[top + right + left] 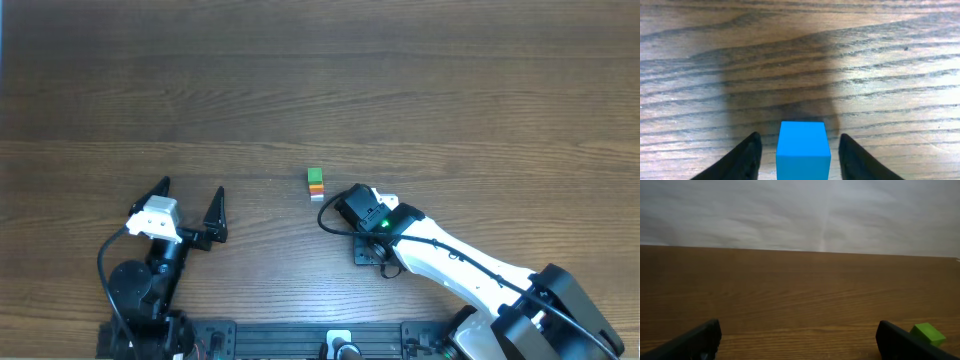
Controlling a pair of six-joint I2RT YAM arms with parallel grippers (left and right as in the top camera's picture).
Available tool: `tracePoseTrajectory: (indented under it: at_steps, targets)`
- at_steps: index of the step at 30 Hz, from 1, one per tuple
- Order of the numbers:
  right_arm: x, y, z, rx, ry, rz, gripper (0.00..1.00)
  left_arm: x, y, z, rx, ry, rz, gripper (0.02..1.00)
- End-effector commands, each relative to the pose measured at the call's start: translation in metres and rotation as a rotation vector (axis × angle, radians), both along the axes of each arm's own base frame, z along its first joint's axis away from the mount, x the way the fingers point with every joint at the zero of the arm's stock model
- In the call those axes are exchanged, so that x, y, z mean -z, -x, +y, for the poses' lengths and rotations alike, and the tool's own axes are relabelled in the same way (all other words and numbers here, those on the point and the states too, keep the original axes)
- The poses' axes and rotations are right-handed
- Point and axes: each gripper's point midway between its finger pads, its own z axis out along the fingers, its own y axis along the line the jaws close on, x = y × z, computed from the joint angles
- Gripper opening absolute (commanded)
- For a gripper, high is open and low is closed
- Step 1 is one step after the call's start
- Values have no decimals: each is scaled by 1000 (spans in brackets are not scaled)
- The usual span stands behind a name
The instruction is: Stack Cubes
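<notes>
Table: a brown wood-grain table (480, 90). Its surface runs broad from the middle to the far edge and out to both side edges.
Right arm: the white-and-black right arm (450, 260) slants from the near right corner toward the table's middle, wrist low. The right gripper (799, 137) points down at the wood. Its black fingers (747, 155) are spread, one on each side of a cube.
Left arm: the black left arm (150, 275) is folded back by the near left corner. The left gripper (192, 192) faces the far edge with its fingers (695, 341) wide apart and nothing between them.
Stack: a stack of small cubes (316, 183) stands near the table's middle, just beside the right gripper. The green cube (928, 332) is on top, orange is in the middle and white is at the bottom.
Blue cube: the solid blue cube (803, 150) sits between the right fingers, with a thin gap at either side.
</notes>
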Motion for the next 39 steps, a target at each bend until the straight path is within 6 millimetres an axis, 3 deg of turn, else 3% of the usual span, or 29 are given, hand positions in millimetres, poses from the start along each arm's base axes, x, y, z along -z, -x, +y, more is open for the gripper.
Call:
tracePoseTrajectory:
  at_steps: [1, 17, 21, 26, 33, 36, 39]
  targets:
    - [2, -1, -3, 12, 9, 0, 437, 1, 0, -1, 6, -14, -3, 1000]
    - [2, -2, -1, 13, 4, -5, 152, 1, 0, -1, 6, -14, -3, 1000]
    - [-9, -11, 5, 16, -8, -19, 99, 1, 0, -1, 6, -14, -3, 998]
    - [-52, -35, 22, -24, -22, -62, 77, 1, 0, -1, 6, -14, -3, 1000]
    - [-144, -80, 46, -26, -32, -183, 18, 1, 0, -1, 6, -14, -3, 1000]
    - [-168, -95, 59, -28, -32, -183, 12, 1, 0, -1, 6, -14, -4, 1000]
    - [-177, -110, 72, -28, -30, -179, 12, 1, 0, -1, 6, -14, -3, 1000]
